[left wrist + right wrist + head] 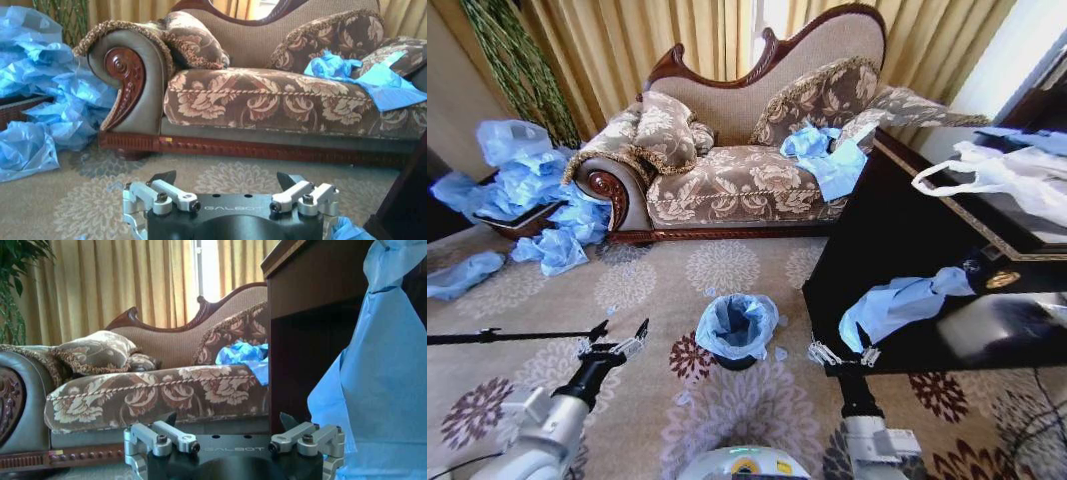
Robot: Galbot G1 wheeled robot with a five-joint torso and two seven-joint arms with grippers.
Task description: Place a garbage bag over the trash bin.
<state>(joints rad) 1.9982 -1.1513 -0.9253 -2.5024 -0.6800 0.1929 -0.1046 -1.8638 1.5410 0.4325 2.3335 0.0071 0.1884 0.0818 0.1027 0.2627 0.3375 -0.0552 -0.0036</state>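
The trash bin [737, 362] stands on the carpet in the middle, only its black base visible. A light blue garbage bag [737, 322] sits over its rim and lines the inside. Left of the bin, my left gripper [617, 340] [227, 179] hovers open and holds nothing. My right gripper [842, 353] [229, 421] is open to the right of the bin, at the dark table's front corner. Another blue bag [897, 302] [387, 390] hangs from that table's front just beside the right gripper.
A dark wooden table [897, 220] fills the right side, with a white loop-handled bag [1007, 175] on top. The patterned sofa [737, 180] stands behind, more blue bags [822, 155] on its seat. A heap of blue bags [522, 190] lies far left.
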